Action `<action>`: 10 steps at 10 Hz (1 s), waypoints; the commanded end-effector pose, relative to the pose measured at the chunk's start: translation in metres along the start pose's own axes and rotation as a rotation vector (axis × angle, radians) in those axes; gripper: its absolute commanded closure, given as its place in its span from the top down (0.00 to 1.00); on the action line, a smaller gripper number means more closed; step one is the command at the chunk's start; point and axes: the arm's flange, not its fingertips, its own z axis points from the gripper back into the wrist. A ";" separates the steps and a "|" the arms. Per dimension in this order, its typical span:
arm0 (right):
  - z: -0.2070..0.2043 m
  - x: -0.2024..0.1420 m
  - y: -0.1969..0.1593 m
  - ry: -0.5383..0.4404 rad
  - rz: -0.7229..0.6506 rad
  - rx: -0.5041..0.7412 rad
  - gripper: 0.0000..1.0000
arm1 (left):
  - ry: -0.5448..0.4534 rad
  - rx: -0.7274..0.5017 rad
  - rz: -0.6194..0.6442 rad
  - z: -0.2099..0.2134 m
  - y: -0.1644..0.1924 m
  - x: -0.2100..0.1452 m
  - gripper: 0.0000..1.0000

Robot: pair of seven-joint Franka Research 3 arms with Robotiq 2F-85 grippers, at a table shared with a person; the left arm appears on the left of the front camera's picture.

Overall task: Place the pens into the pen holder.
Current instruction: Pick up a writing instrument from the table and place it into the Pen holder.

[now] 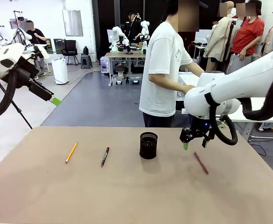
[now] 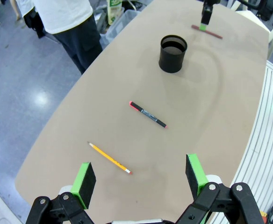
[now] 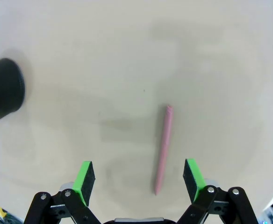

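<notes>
- The right gripper has its green-padded jaws spread wide and holds nothing. It hangs low over the flat beige table, toward the right edge.
- The thin dark reddish-brown pen lies flat on the table under that gripper. In the right wrist view it sits between the two pads, closer to one, and touches neither.
- The small black cylindrical wire-mesh pen holder stands upright near the middle of the table, beside the right gripper and apart from it.
- The black pen with red ends lies left of the holder.
- The yellow-orange pencil-like pen lies further toward the left edge.
- The left gripper is also fully spread and empty, raised high off the table's left side.
- A person in a white T-shirt stands past the far edge.
</notes>
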 end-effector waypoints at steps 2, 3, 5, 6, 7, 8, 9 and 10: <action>-0.019 0.017 0.010 0.019 -0.038 -0.080 1.00 | -0.003 0.006 0.000 0.000 0.001 0.000 1.00; -0.023 0.020 0.007 0.031 -0.052 -0.101 1.00 | -0.003 0.006 0.000 0.000 0.001 0.000 1.00; -0.029 0.020 0.006 0.016 -0.093 -0.129 1.00 | -0.003 0.006 0.000 0.000 0.001 0.000 1.00; -0.028 0.022 0.003 0.012 -0.099 -0.140 1.00 | -0.003 0.006 0.000 0.000 0.001 0.000 1.00; -0.028 0.023 0.000 0.015 -0.100 -0.119 1.00 | -0.003 0.006 0.000 0.000 0.001 0.000 1.00; -0.029 0.024 -0.004 0.005 -0.096 -0.078 1.00 | -0.003 0.006 0.000 0.000 0.001 0.000 1.00; -0.030 0.024 -0.008 0.008 -0.086 -0.027 1.00 | -0.003 0.006 0.000 0.000 0.001 0.000 1.00; -0.033 0.023 -0.013 0.016 -0.080 0.014 1.00 | -0.003 0.006 0.000 0.000 0.001 0.000 1.00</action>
